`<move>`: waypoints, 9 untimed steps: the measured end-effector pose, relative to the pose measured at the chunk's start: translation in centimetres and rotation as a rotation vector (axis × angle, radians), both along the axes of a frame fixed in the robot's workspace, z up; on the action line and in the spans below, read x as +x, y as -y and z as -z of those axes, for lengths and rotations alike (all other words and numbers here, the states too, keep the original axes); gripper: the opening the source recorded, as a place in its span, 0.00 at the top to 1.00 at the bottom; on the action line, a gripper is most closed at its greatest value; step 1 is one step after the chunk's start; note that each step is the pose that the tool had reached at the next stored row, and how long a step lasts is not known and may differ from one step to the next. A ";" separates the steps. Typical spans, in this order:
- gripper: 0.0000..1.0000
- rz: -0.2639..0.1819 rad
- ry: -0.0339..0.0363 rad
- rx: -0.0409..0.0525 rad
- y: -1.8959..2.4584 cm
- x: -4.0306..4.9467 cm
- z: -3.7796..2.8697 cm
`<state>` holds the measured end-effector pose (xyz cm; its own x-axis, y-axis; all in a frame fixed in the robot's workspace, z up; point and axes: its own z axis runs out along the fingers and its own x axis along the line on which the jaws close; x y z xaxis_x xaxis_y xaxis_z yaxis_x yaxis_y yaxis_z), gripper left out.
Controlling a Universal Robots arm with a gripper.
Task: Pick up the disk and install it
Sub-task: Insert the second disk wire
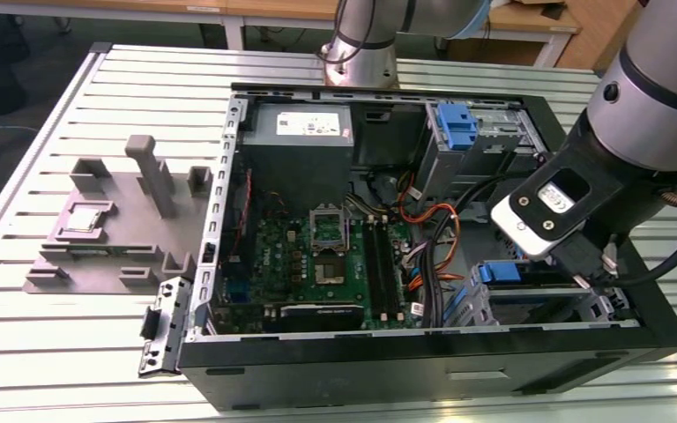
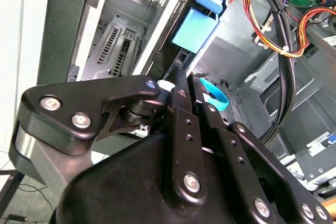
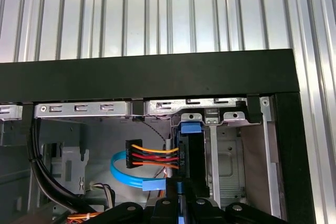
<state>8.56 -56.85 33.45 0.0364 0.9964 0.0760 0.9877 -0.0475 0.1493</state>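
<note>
Second wrist view looks along the black pincer [image 2: 181, 85], whose two fingers come together on a thin dark upright edge: the disk [image 2: 195, 27], gripped by its edge and standing on edge in the drive bay, with its blue bracket and blue tab at the far end. In the first wrist view the pincer's fingertips [image 3: 178, 188] close on the same disk [image 3: 185, 153], which sits vertically in the metal drive cage [image 3: 226, 156] just under the case's black rim. Beside the disk a plug with red, yellow and orange wires [image 3: 149, 157] and a light blue flat cable [image 3: 128, 177] lie in the bay.

In the exterior view the arm's wrist hangs over the near corner of the open computer case [image 1: 433, 370] at the exterior view's right, with the disk's blue bracket [image 1: 501, 273] in the cage below it. Inside the case lie the green motherboard [image 1: 315, 264], the grey power supply [image 1: 303, 132] and a blue caddy [image 1: 457, 128] at the far side. A grey fixture [image 1: 115, 220] stands on the slatted worktop [image 1: 33, 352].
</note>
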 end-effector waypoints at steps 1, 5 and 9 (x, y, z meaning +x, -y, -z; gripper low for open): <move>0.84 0.000 0.0000 0.0001 0.01 0.00 0.00; 0.84 0.000 0.0000 0.0009 0.04 0.00 0.10; 0.84 0.000 0.0000 0.0045 0.04 0.00 0.30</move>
